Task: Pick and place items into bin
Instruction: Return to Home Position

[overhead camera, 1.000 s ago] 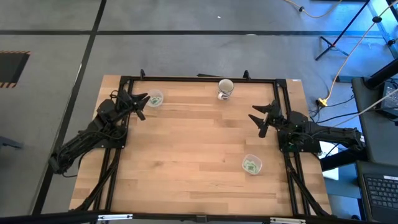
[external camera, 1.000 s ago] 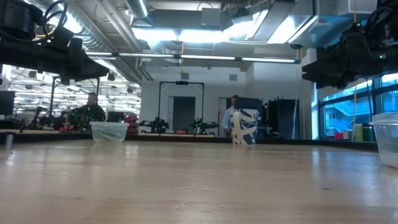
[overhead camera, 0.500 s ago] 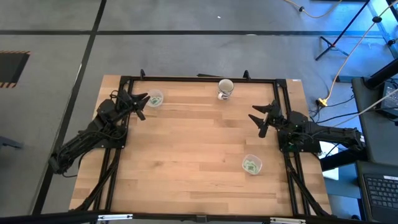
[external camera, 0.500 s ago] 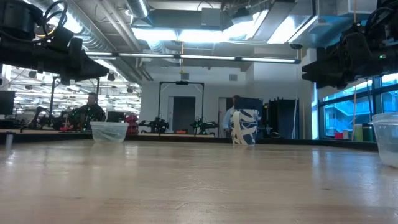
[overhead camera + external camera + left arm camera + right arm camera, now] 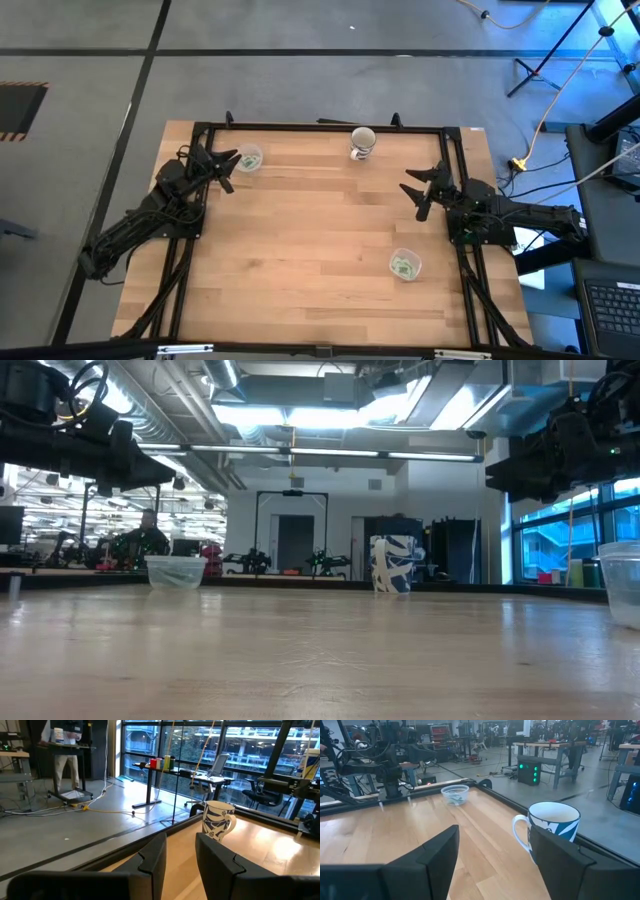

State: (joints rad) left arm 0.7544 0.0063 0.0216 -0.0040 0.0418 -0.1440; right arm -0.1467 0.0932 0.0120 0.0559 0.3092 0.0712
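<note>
Green packets with white edges lie inside two clear plastic cups: one (image 5: 248, 158) near the table's far left corner, one (image 5: 404, 265) near the right edge toward the near side. My left gripper (image 5: 230, 170) hovers open above the table right beside the far-left cup; its fingers show apart in the left wrist view (image 5: 180, 857). My right gripper (image 5: 414, 194) hovers open near the table's right side, between the mug and the near-right cup; the right wrist view (image 5: 492, 857) shows the gap. Neither gripper holds anything.
A white mug with a blue pattern (image 5: 362, 143) stands upright at the middle of the far edge, also seen as the mug (image 5: 218, 820) and the mug (image 5: 552, 827). A black frame (image 5: 320, 127) runs around the table. Bare wood (image 5: 310, 230) lies between the arms.
Both arms have kept still. In the low view, a person who stood in the room behind the mug has gone out of sight.
</note>
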